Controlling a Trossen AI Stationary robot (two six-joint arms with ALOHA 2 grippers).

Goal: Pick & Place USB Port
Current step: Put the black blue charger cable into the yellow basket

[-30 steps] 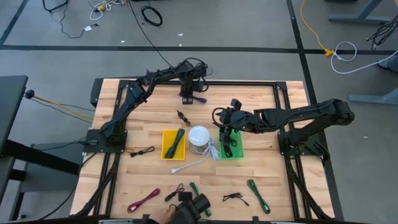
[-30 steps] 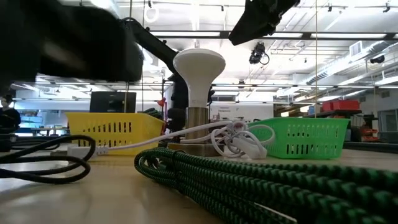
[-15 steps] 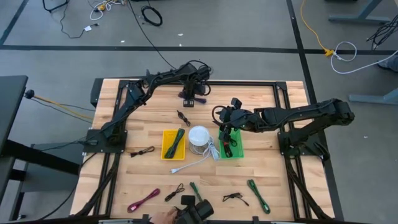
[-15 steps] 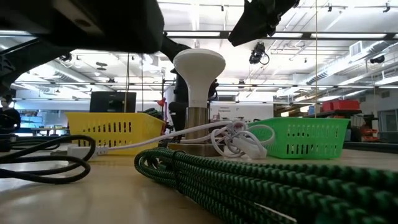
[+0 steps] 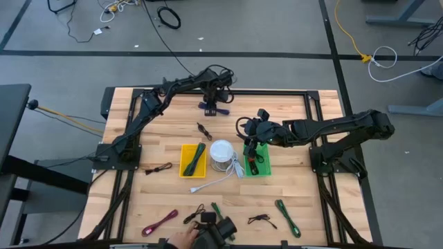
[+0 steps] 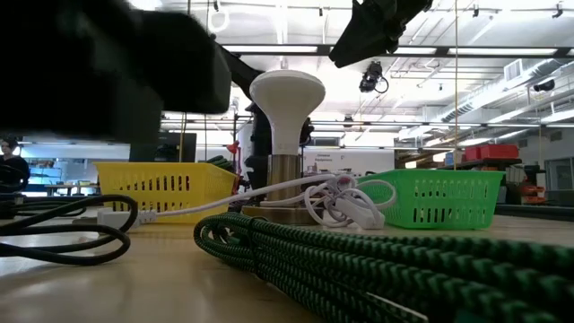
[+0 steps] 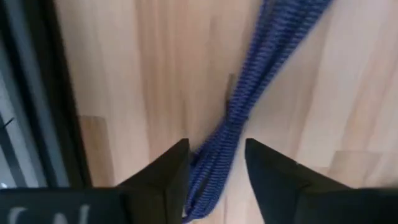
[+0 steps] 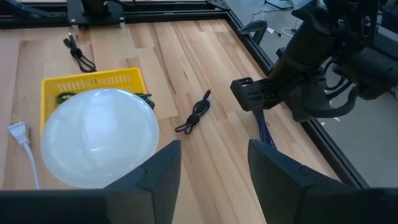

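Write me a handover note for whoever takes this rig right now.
Left end effector: open, low over the blue cable at the table's far edge, fingers either side of it, not gripping.
Right end effector: open, empty, hovering beside the white lamp, above the green basket.
Done: one green cable in the yellow basket.
Left: blue cable not binned; several cables lie loose on the table.

Pale matt wood table [image 5: 173, 124]; braided blue cable [image 7: 261, 81]; glossy white lamp dome [image 8: 99, 137].
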